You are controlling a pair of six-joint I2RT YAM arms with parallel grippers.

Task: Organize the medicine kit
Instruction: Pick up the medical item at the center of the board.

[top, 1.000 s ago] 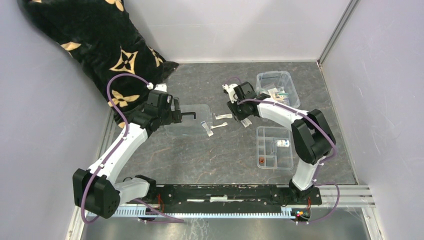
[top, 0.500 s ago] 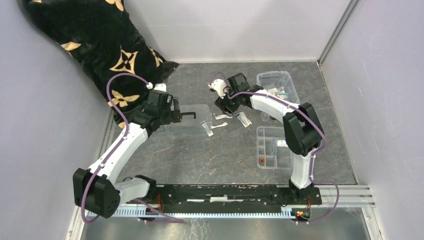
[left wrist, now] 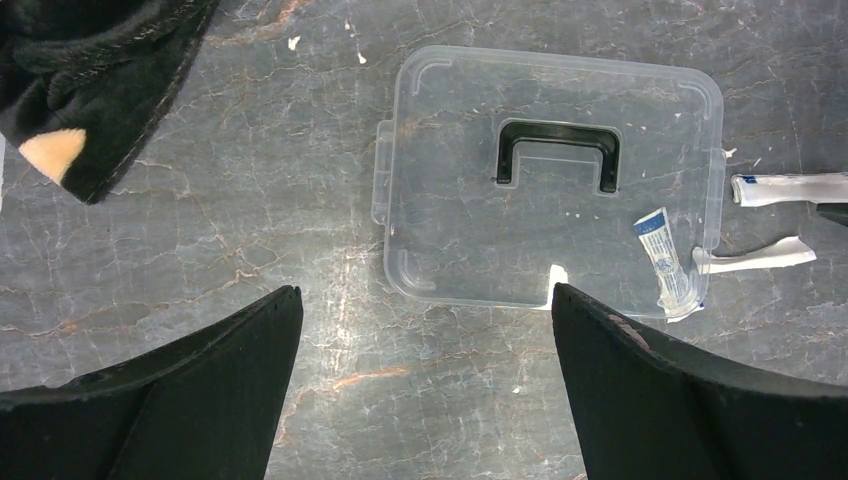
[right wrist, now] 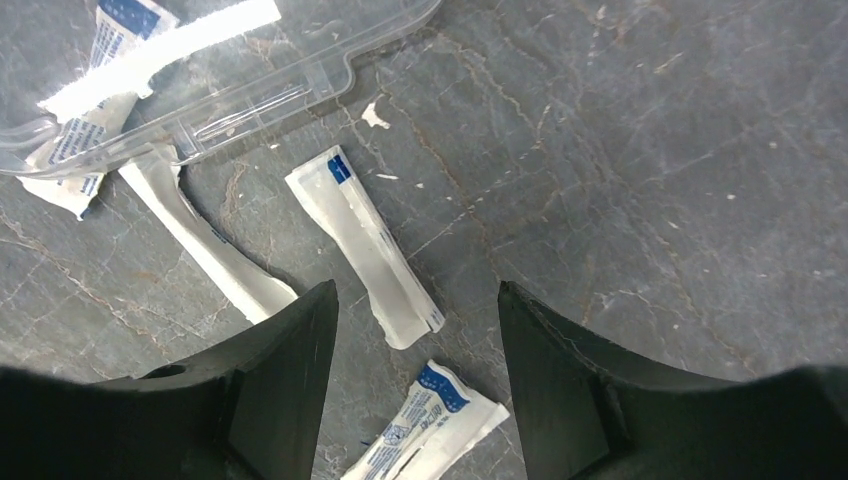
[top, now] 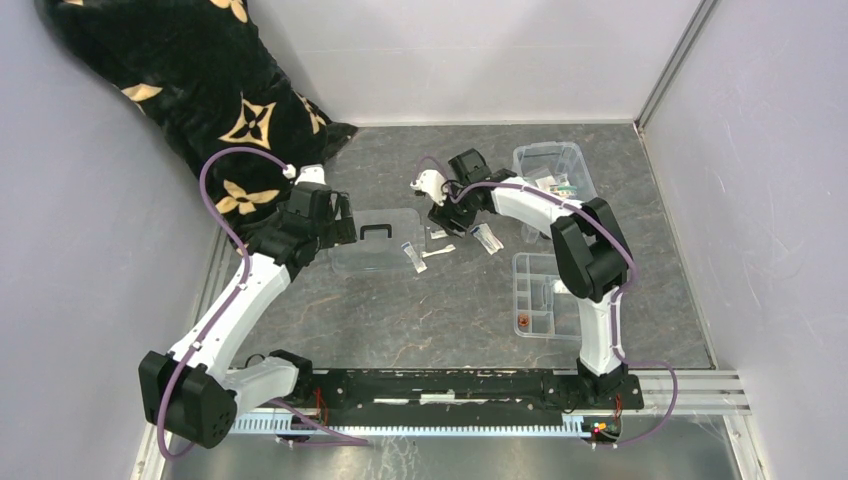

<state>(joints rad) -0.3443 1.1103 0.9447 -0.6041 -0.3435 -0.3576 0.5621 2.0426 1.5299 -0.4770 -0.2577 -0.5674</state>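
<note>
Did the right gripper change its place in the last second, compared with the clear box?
Yes. The right gripper has moved left in the top view, away from the clear box and toward the lid.

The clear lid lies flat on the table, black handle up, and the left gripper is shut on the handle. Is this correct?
Not quite. The left gripper is open and holds nothing; it hovers above the lid, clear of the handle, as the left wrist view shows. The rest is right: the lid lies flat, handle up.
</note>
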